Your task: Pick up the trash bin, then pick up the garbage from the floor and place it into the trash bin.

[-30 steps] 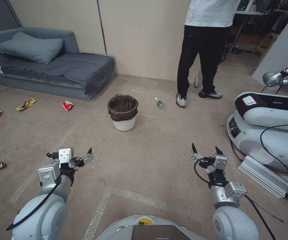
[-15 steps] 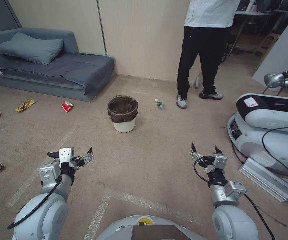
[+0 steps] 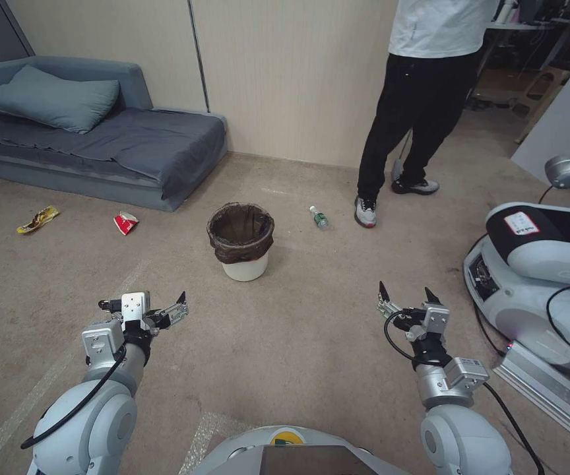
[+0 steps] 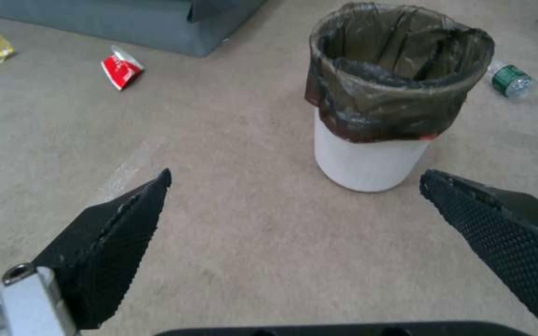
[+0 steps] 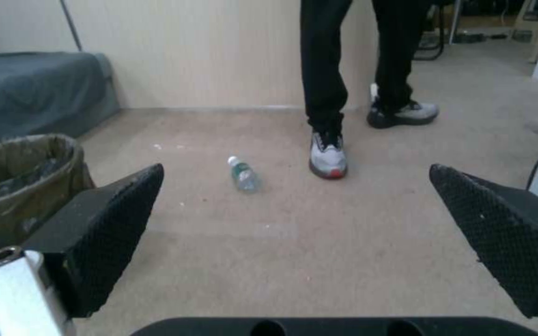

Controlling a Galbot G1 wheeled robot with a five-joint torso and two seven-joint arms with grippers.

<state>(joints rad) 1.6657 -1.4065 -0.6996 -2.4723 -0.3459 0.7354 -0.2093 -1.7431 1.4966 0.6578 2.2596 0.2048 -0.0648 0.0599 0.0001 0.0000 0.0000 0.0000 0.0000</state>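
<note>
Both grippers, left gripper and right gripper, hover spread and empty short of the upright, bag-lined trash bin.

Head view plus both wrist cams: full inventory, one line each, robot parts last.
trash bin: 1, white with dark brown bag over rim, upright on carpet ahead, centre
plastic bottle: 1, clear with green label, lying on carpet to the right of the bin
red wrappers: 2, on carpet, one by the sofa's corner, one at far left
yellow wrapper: 1, on carpet further left
sofa: 1, grey-blue, with one pillow, against the wall at left
person: 1, white top, black trousers, standing beyond the bottle
second robot: 1, white, at right
left gripper: open, empty, above the carpet, short of the bin
right gripper: open, empty, above the carpet
</note>
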